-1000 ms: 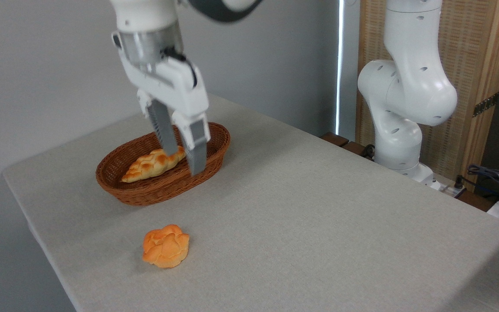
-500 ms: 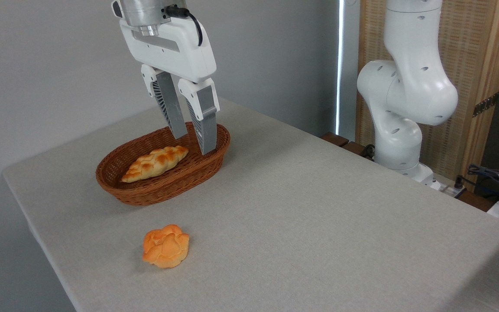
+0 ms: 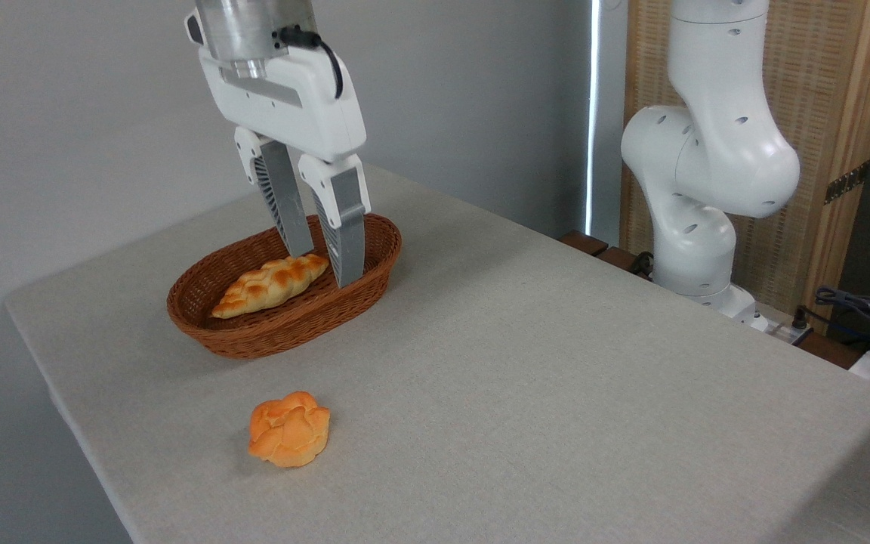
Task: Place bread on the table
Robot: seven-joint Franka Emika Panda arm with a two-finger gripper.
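One small round orange bun with a lobed, knotted top, the bread (image 3: 288, 429), lies nearest the camera on the large tabletop covered in light grey-beige fabric, the table (image 3: 556, 363); it rests flat on the cloth, well apart from everything else, with nothing touching it; judged from that alone, the placing looks done, and what is left seems only for the arm to clear away. Farther back sits the oval brown wicker basket (image 3: 212, 332), holding a longer golden braided loaf with tapered ends (image 3: 269, 284), which lies along the basket floor. Above the right end of that basket hangs the white two-finger gripper (image 3: 320, 262), pointing almost straight down with a slight tilt; its grey fingers (image 3: 347, 238) stand parted with a clear gap and hold nothing; in the picture the tips appear by the loaf's right end, and whether one touches the loaf I cannot tell. Farthest off, at the right beyond the table's edge, the arm's white base column (image 3: 695, 189) rises before a slatted wooden panel (image 3: 828, 113).
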